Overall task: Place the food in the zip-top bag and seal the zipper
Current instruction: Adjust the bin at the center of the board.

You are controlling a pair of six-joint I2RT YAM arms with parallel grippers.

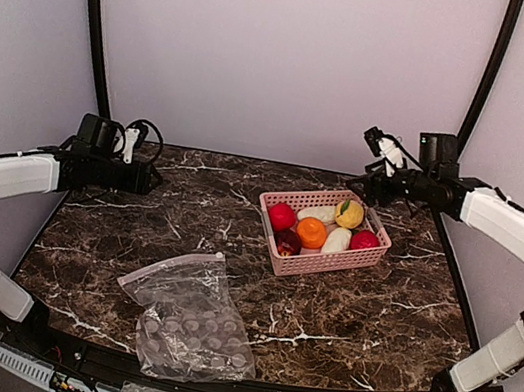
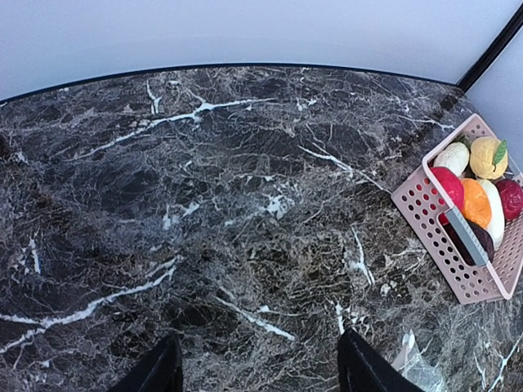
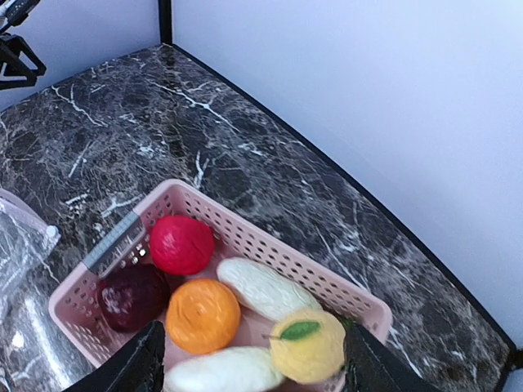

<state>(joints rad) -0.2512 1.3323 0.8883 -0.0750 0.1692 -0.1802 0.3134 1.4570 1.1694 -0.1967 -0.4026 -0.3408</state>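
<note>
Left gripper [image 2: 261, 371]: jaws wide, empty. Right gripper [image 3: 253, 363]: jaws apart, empty, above food [image 1: 312, 232] in pink basket [image 1: 323, 264]. Zip-top bag [image 1: 194, 321] lies flat at near edge, well apart from basket. Your risks: round fruit squirts from pinch; floppy mouth at zipper [image 1: 171, 268] collapses during loading.

Pink basket [image 3: 278, 253] on desk [image 3: 106, 131]: red apple [image 3: 181, 244], orange [image 3: 203, 315], yellow fruit [image 3: 309, 349], white pieces [image 3: 261, 287]. End effector [image 3: 257, 361] fingers spread above.

Left wrist: I only get a bag [image 2: 421, 374] corner, bottom right; basket [image 2: 425, 214] clipped at right edge. Can't tell zipper [image 1: 171, 268] state overhead.
</note>
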